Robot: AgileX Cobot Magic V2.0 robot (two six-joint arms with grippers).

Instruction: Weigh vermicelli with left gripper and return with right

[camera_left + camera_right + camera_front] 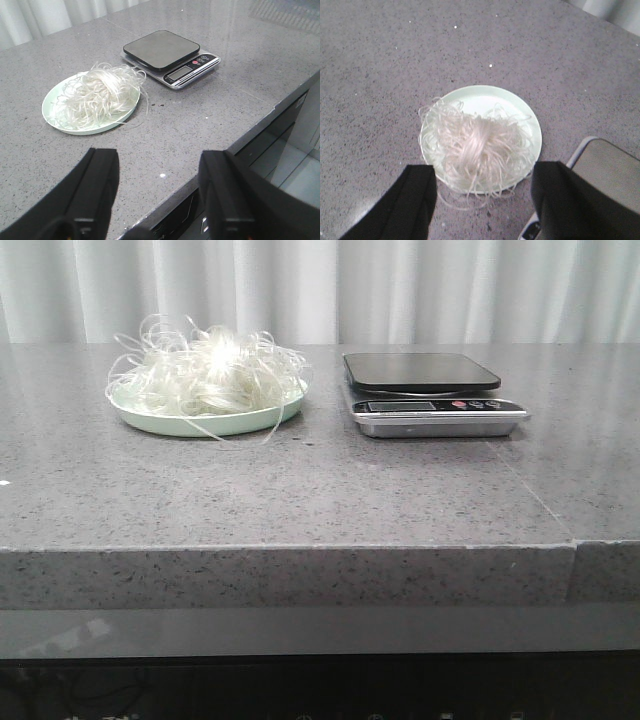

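Note:
The vermicelli (205, 370) is a loose whitish tangle lying on a pale green round plate (150, 417) at the back left of the grey table. It also shows in the left wrist view (97, 95) and in the right wrist view (477, 145). A digital scale (425, 390) with a dark square platform stands to the right of the plate, bare. My left gripper (159, 162) is open and empty, over the table's front edge, well short of the plate. My right gripper (484, 177) is open and empty, hovering above the plate's near rim. Neither gripper shows in the front view.
The grey speckled table (300, 490) has a seam (535, 495) running toward the front right. White curtains (320, 290) hang behind it. The scale (170, 55) has a display and buttons on its front; its corner (600, 165) shows in the right wrist view.

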